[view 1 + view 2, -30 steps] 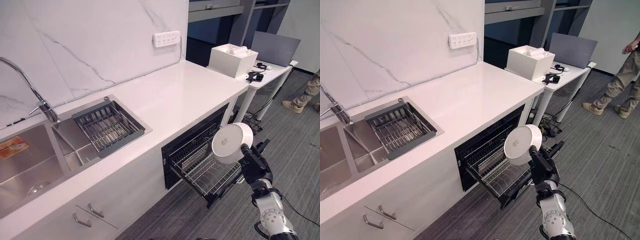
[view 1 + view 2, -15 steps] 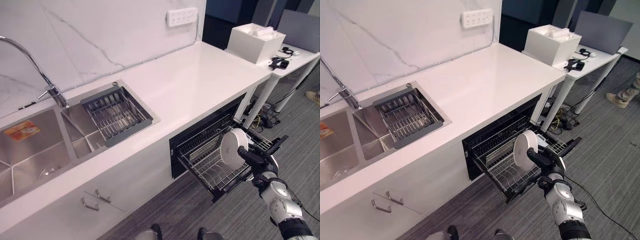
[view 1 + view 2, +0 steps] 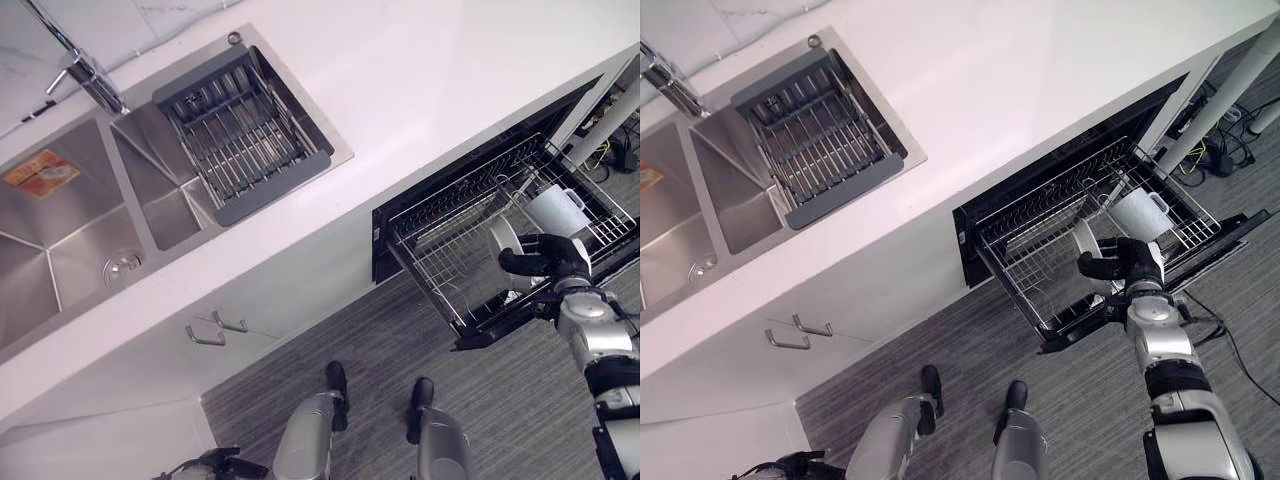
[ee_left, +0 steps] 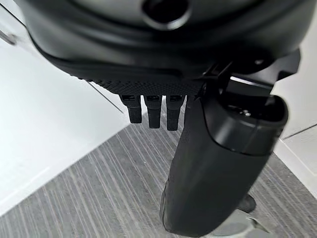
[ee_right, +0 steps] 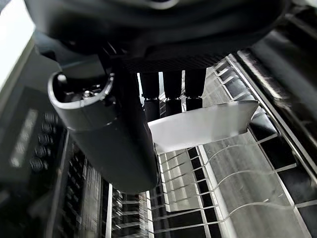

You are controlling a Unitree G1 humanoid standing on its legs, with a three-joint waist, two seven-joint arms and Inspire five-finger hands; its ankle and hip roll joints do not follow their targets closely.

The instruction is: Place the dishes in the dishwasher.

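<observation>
A: Where's your plate rn?

B: Your right hand is curled round the white plate, thumb on one face, fingers on the other. The plate is held on edge just above the pulled-out dishwasher rack, w/ a white jug just beside it in the rack.

A: And your left hand?

B: Left hand hangs low over the grey carpet, holding nothing, fingers loosely bent.

A: Counter side?

B: Grey drain basket sits in the sink, tap next to it.
</observation>
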